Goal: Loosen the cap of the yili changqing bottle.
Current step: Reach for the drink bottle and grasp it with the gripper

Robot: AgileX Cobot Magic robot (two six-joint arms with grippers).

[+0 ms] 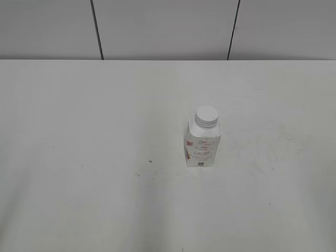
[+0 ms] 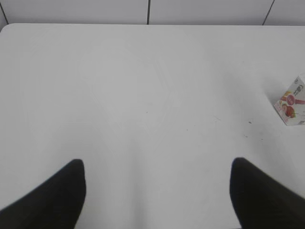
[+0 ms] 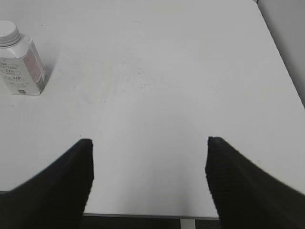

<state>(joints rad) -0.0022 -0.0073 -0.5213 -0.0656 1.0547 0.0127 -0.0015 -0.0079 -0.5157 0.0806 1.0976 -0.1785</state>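
While both end effectors (image 2: 157, 191) (image 3: 148, 176) gape apart: one yili changqing bottle (image 1: 202, 144), one cap (image 1: 206, 116), one table (image 1: 79, 157).

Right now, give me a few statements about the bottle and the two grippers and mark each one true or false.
1. The yili changqing bottle stands upright on the table. True.
2. The cap lies on the table beside the bottle. False: it sits on the bottle's neck.
3. The left gripper is shut on the bottle. False: it is open, and the bottle is far off at the right edge of its view.
4. The right gripper is open and holds nothing. True.
5. No arm shows in the exterior view. True.
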